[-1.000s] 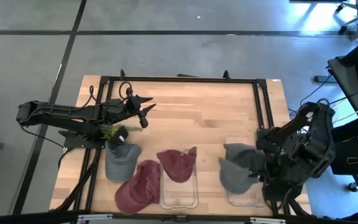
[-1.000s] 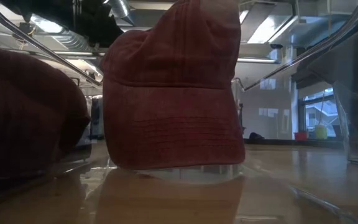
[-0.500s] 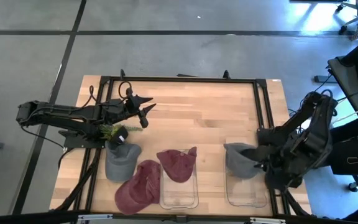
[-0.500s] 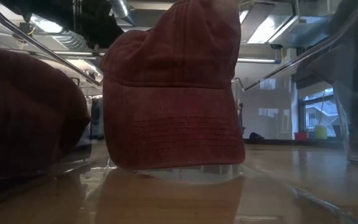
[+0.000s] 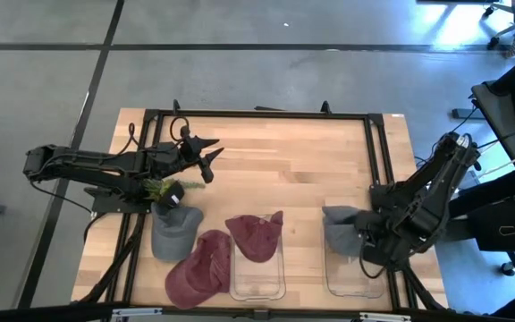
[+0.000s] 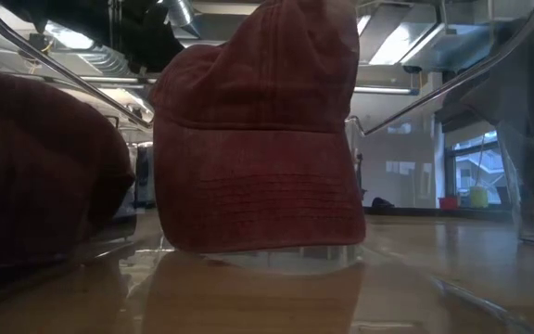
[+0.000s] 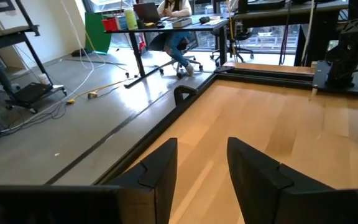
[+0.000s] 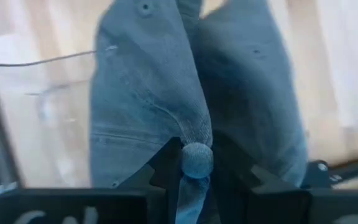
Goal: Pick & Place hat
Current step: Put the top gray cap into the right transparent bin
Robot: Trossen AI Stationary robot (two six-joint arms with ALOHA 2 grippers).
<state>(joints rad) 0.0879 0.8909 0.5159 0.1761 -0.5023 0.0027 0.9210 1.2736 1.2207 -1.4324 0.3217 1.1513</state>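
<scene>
grey hat (image 5: 341,229) hangs over the clear bin (image 5: 354,274) on the table's right side, crown pinched tight in the right gripper (image 8: 196,163). left gripper (image 7: 201,163) sits spread apart, parked over the left edge.

Free room: the middle and far half of the surface (image 5: 302,170) lie bare, inside the black frame (image 5: 257,114) along its edges. Obstacles crowd the near edge: a grey hat (image 5: 172,231), two red hats (image 5: 199,268) (image 5: 256,235), one over a clear bin (image 5: 257,273). The right gripper (image 5: 365,240), its jaws pinching a grey hat (image 5: 340,228), blocks the right bin (image 5: 354,277). The left gripper (image 5: 206,159) hangs over the left side.
</scene>
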